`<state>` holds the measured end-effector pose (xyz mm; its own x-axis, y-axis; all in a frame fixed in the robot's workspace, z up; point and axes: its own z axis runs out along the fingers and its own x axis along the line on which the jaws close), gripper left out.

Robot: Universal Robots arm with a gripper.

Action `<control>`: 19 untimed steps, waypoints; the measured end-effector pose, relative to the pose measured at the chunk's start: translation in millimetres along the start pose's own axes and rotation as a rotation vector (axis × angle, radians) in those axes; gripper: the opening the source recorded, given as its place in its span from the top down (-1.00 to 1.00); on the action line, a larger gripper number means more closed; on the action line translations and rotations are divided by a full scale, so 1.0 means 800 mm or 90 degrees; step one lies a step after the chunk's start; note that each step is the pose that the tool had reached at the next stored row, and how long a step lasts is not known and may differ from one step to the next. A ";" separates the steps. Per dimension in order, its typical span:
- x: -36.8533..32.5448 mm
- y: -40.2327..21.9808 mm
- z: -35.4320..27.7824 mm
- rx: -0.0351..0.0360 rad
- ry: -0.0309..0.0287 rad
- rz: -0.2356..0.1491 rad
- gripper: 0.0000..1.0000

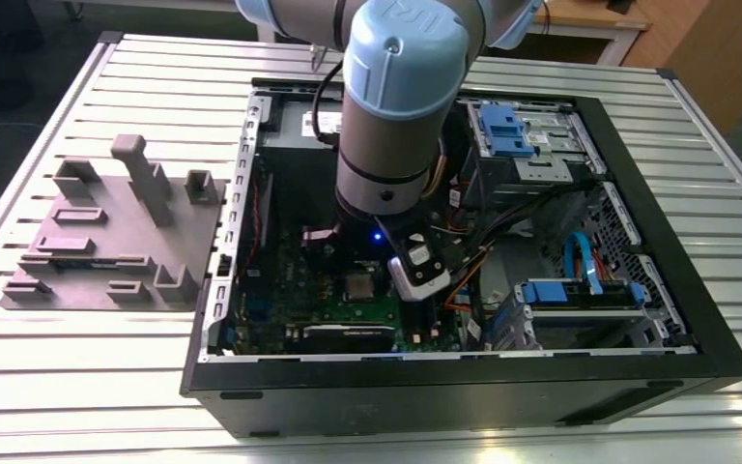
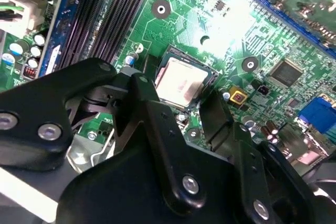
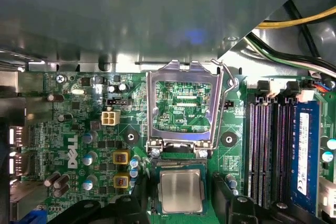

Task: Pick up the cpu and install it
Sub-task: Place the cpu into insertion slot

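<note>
At the exterior view's left, a grey moulded plastic block tray (image 1: 100,246) with upright posts stood on the ribbed aluminium table (image 1: 62,387), well apart from the work. Next to its right lay the open black sheet-metal computer case (image 1: 474,391), with the smooth grey-and-pale-blue robot arm (image 1: 404,116) reaching down into it. In both wrist views the black jointed gripper (image 2: 179,97) hung low over the glossy green motherboard (image 3: 79,129). Its matte fingers (image 3: 226,198) were spread, one on each side of the flat square cpu (image 3: 181,192) and pinching nothing. The chip, brushed silver on top with a darker rim, lay level inside its socket. The hinged bright steel retention frame (image 3: 184,69) stood open just beside it, not yet lowered. Placement was judged done or all but done, with the step in hand being release. Any withdrawal would call for a straight lift so neither finger drags the loose chip. Blue plastic drive brackets (image 1: 578,295) sat at the exterior view's right.
</note>
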<state>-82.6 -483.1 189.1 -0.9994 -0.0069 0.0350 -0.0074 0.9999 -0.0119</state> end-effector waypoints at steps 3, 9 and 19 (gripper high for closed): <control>0.0000 0.0000 0.0006 0.0001 0.0000 0.000 -0.16; -0.0001 -0.0003 0.0008 -0.0001 0.0000 0.001 0.07; 0.0001 -0.0006 -0.0023 -0.0005 0.0002 0.012 0.07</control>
<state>-82.6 -483.6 191.0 -0.9993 0.0119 0.0350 0.0115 0.9999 -0.0118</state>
